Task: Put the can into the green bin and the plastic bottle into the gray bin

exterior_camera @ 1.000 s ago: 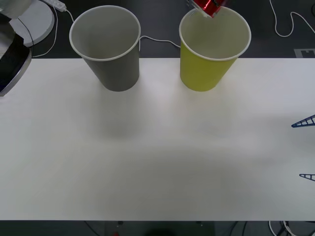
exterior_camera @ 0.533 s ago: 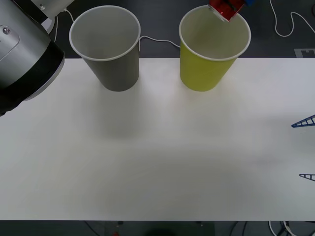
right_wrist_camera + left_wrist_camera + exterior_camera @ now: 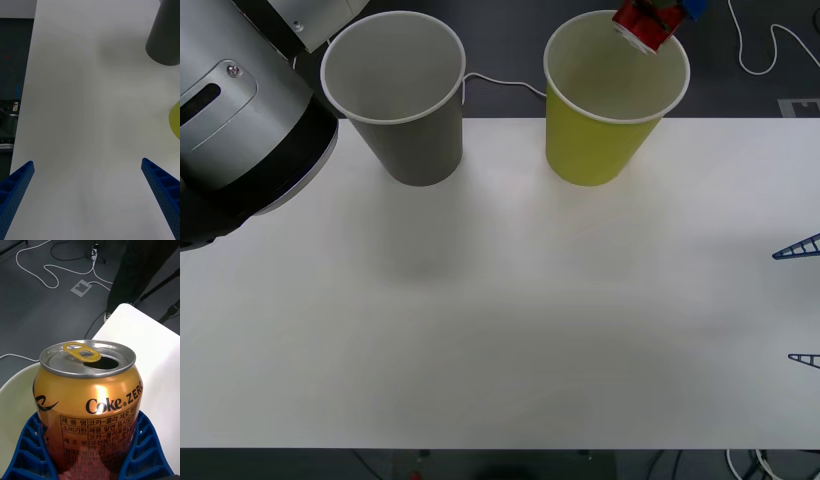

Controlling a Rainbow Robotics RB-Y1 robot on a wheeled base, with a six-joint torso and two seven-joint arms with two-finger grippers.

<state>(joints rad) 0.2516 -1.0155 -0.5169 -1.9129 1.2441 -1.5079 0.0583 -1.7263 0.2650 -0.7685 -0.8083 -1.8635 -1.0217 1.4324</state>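
The can (image 3: pixel 640 27), red-orange with a silver top and gold pull tab, hangs tilted over the far right rim of the green bin (image 3: pixel 595 140). My left gripper (image 3: pixel 650 18) is shut on it, a blue finger showing beside it. In the left wrist view the can (image 3: pixel 88 401) sits between the blue fingers (image 3: pixel 32 450), with the bin's pale rim (image 3: pixel 13 388) below it. The gray bin (image 3: pixel 415 140) stands left of the green one. My right gripper (image 3: pixel 800 302) rests open at the table's right edge. The plastic bottle is out of view.
The white table (image 3: pixel 500 320) spreads in front of both bins. My left arm's gray elbow (image 3: pixel 240 130) looms over the table's left side. The right wrist view has the gray bin (image 3: pixel 165 33) and the green bin's edge (image 3: pixel 175 120). White cables (image 3: pixel 770 50) lie on the dark floor behind.
The can has shifted right and slightly down over the green bin's rim. My left arm's elbow has swung further in over the table's left side. The right gripper has stayed still.
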